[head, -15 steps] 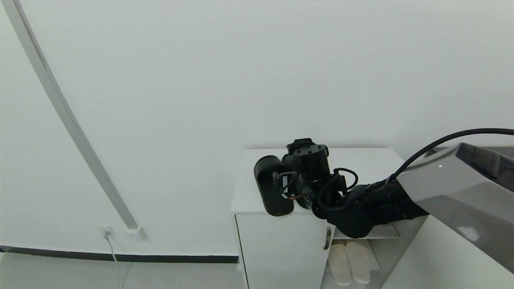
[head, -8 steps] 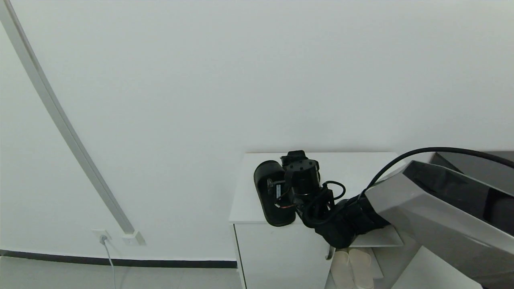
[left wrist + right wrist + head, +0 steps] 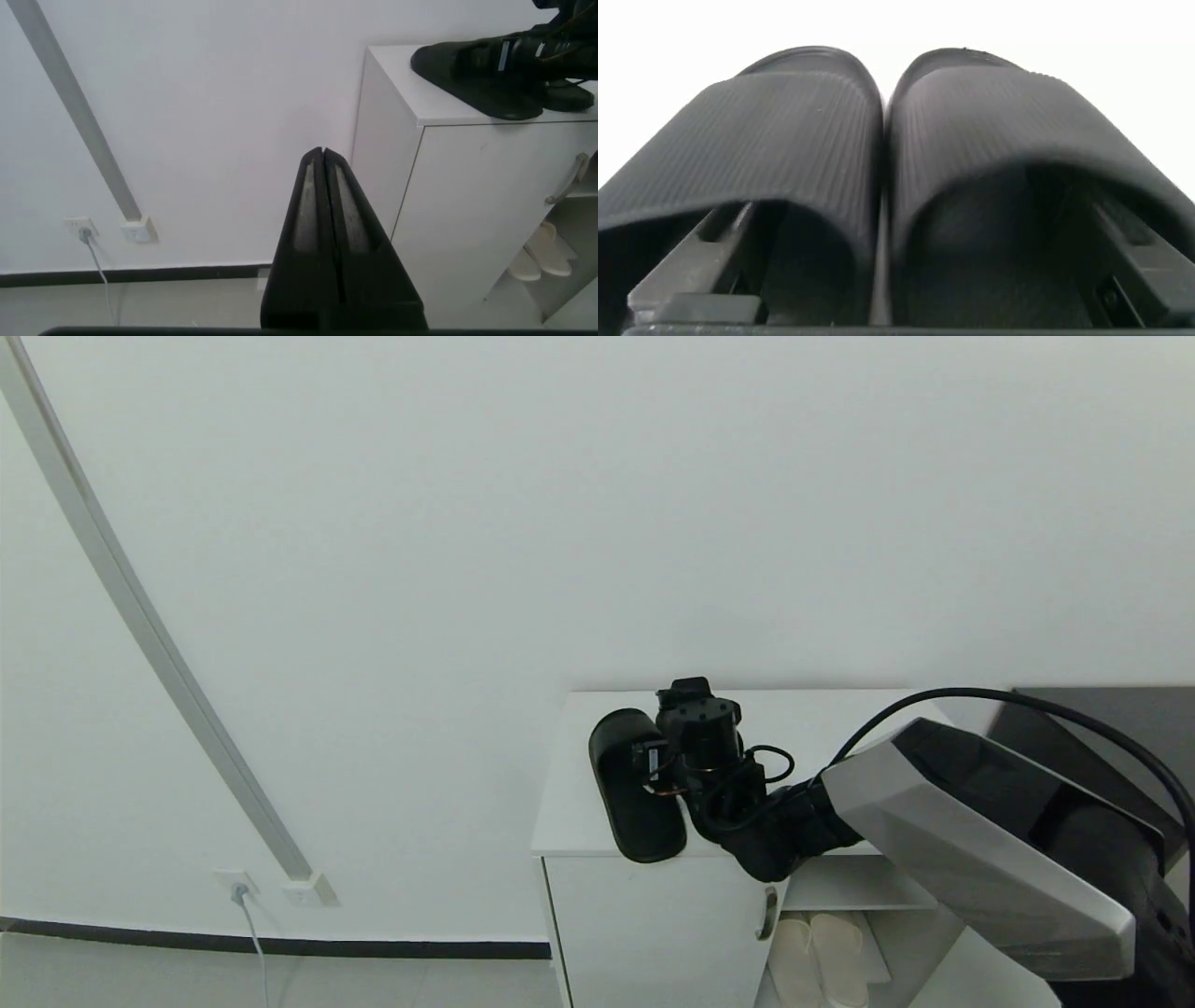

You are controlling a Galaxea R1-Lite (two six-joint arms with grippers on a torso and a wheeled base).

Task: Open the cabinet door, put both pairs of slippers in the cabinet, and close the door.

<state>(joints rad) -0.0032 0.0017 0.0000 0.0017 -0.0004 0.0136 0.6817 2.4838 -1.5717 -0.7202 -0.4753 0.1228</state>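
Observation:
A pair of black slippers (image 3: 639, 793) lies on the white cabinet's top (image 3: 840, 709), heels at its front edge. My right gripper (image 3: 667, 761) is at them and open, with one finger (image 3: 691, 271) under each ribbed strap of the black slippers (image 3: 803, 140). The cabinet's right side stands open, and a pair of white slippers (image 3: 812, 952) rests on a lower shelf inside. The left door (image 3: 653, 933) is closed. My left gripper (image 3: 322, 159) is shut on nothing, low in front of the wall to the left of the cabinet (image 3: 467, 187).
A slanted grey cable duct (image 3: 140, 607) runs down the white wall to a socket with a plugged-in cord (image 3: 238, 887). A black skirting strip (image 3: 280, 947) meets the floor left of the cabinet. The closed door has a metal handle (image 3: 767, 907).
The head camera shifted slightly after the first frame. My right forearm has swung further in from the right, while the gripper stays at the black slippers, which have not moved.

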